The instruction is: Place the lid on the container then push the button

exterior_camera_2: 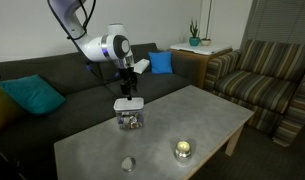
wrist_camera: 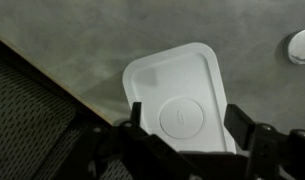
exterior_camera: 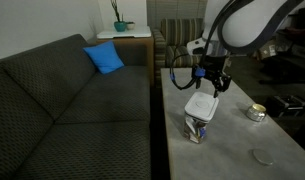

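The white square lid (exterior_camera: 201, 104) lies on top of the small clear container (exterior_camera: 198, 129), which stands on the grey table near the sofa-side edge. Both also show in an exterior view, the lid (exterior_camera_2: 128, 103) over the container (exterior_camera_2: 130, 120) with colourful items inside. My gripper (exterior_camera: 210, 86) hangs just above the lid, its fingers spread wide. In the wrist view the lid (wrist_camera: 180, 95) fills the middle and my gripper (wrist_camera: 188, 120) has one finger at each side edge of it. The container is hidden under the lid there.
A small round metallic object (exterior_camera: 256, 112) (exterior_camera_2: 182, 149) and a flat grey disc (exterior_camera: 260, 156) (exterior_camera_2: 127, 162) lie on the table (exterior_camera: 232, 140). A dark sofa (exterior_camera: 72, 110) runs along the table's side. A round pale object (wrist_camera: 301, 45) shows at the wrist view's edge.
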